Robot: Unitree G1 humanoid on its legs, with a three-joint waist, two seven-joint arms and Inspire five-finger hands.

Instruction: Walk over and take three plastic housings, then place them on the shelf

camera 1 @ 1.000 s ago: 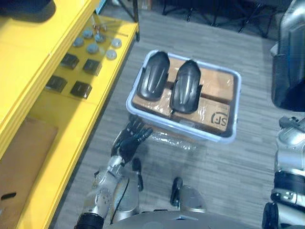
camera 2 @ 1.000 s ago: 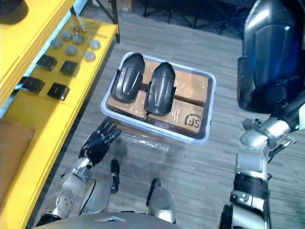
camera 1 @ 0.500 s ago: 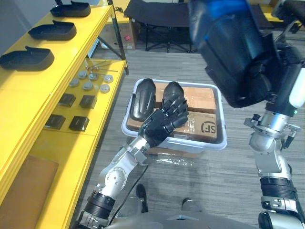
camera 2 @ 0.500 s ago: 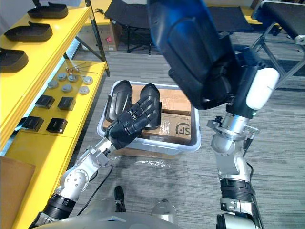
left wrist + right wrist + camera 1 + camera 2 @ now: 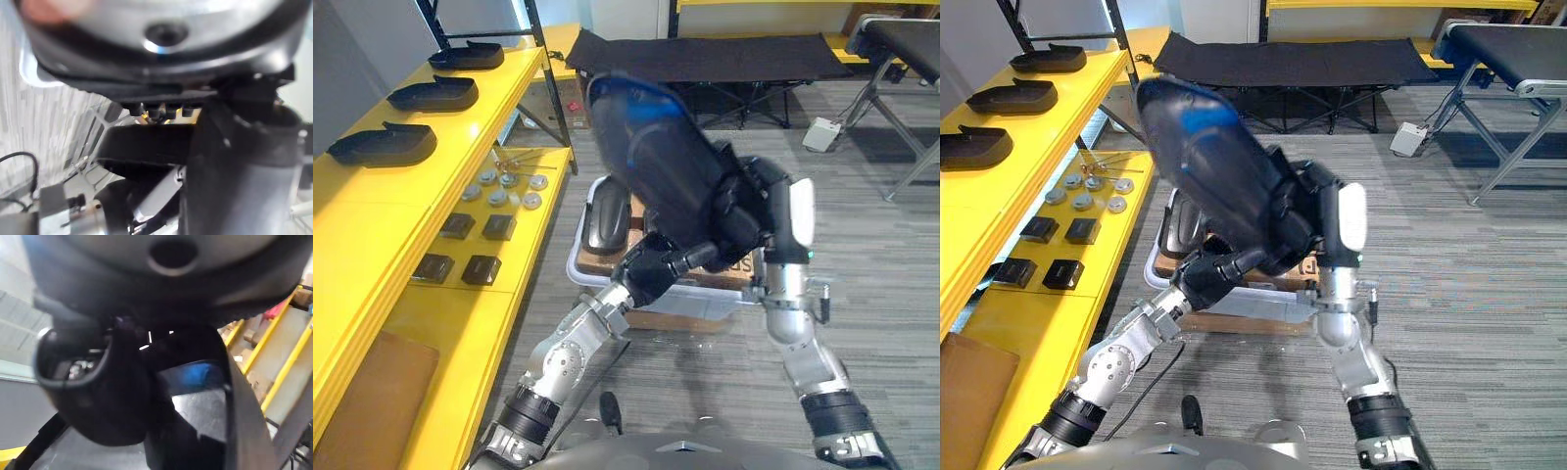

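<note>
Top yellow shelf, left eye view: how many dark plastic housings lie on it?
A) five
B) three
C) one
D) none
B: the top yellow shelf bears a near housing, a middle housing and a far housing, set in a row.

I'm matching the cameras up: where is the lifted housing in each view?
Left eye view: lifted housing in the centre, above the bin.
Right eye view: left of centre, above the same bin.
Right wrist view: probably the dark surface with the blue glint.
Left wrist view: too dark and close to tell.
Shared landmark: yellow shelf, at the left of both eye views.
</note>
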